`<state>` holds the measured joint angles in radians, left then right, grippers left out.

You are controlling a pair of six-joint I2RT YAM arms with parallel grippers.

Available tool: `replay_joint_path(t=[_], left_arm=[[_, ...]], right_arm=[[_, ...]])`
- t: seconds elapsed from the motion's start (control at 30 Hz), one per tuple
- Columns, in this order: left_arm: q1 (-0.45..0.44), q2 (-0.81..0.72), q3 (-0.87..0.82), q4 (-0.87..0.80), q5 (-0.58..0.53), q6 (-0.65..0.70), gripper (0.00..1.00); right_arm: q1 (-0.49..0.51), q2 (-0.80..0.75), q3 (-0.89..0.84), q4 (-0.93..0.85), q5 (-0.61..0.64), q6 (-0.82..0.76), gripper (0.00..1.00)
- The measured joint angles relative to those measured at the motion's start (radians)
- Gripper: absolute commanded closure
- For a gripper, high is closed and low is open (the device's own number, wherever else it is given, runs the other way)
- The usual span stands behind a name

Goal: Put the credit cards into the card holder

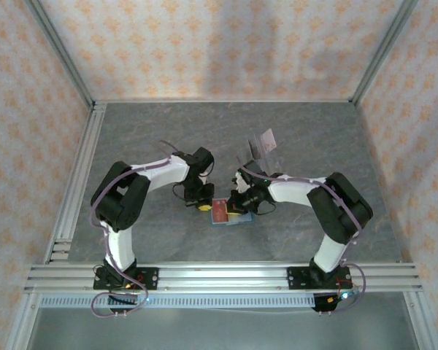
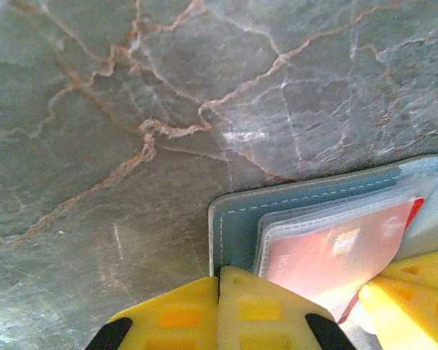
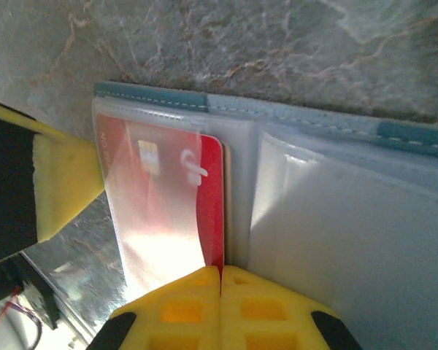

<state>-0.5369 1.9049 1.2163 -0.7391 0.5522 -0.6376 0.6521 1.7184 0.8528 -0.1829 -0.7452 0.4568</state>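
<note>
The card holder (image 1: pixel 233 222) lies open on the table (image 1: pixel 131 131) between both arms. The right end effector (image 3: pixel 220 271), fingers together, seems to pinch the red card (image 3: pixel 168 182), which runs lengthwise straight ahead, partly pocketed. The left end effector (image 2: pixel 219 275) is closed at the holder's edge.

Top cam: fixed, high behind the arm bases, tilted down and forward, far enough for the whole table (image 1: pixel 299 131); card holder (image 1: pixel 232 219) just off centre toward 6 o'clock. Left wrist cam: very close, looking down, holder corner at 4 o'clock. Right wrist cam: closer still. All three overlap on the holder (wrist views share the sleeved red card (image 2: pixel 328 255)).
</note>
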Motion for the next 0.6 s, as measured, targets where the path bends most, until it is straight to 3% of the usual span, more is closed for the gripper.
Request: replay_joint_path(t=[0.27, 0.6], left_arm=[[0.042, 0.000, 0.005, -0.005, -0.010, 0.034, 1.00], [0.047, 0.000, -0.001, 0.001, -0.010, 0.037, 1.00]], right_arm=[[0.050, -0.038, -0.064, 0.146, 0.031, 0.129, 0.99], [0.059, -0.067, -0.048, 0.088, 0.105, 0.138, 0.65]])
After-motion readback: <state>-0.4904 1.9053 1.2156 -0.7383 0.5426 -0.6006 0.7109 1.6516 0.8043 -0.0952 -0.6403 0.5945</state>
